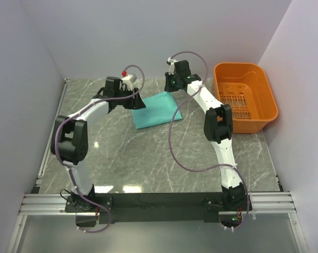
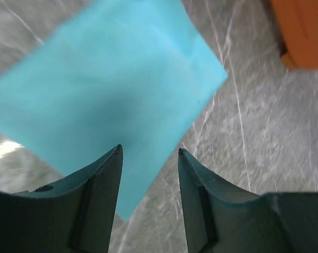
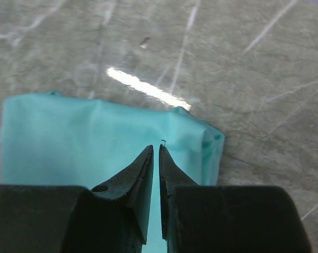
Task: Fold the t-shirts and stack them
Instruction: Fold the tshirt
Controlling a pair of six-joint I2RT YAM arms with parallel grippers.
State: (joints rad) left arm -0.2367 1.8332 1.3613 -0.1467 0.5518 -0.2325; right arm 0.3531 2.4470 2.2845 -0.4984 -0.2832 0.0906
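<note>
The grey tabletop (image 1: 148,158) is stone-patterned with pale, marble-like veins, smooth enough to throw back a bright glare streak. At its far right corner sits an orange plastic basket (image 1: 246,97), rectangular with rounded corners and sloping walls; its slotted floor lies in plain view, and one corner shows at the upper right of the left wrist view.

The t-shirt (image 1: 156,110) lies flat on the tabletop at the far centre, to the left of the basket and apart from it. It is a plain teal cloth folded into a compact, nearly rectangular packet set at a slant to the table edges. Its top face is smooth, with soft rounded folds stacked along one short edge in the right wrist view.

The left pincer (image 2: 149,153) hangs over the packet's left side with its dark jaws apart and nothing between them. The right pincer (image 3: 154,147) sits above the packet's far edge, its pointed fingertips drawn almost together with only a thin slit; whether any cloth is pinched I cannot tell.
</note>
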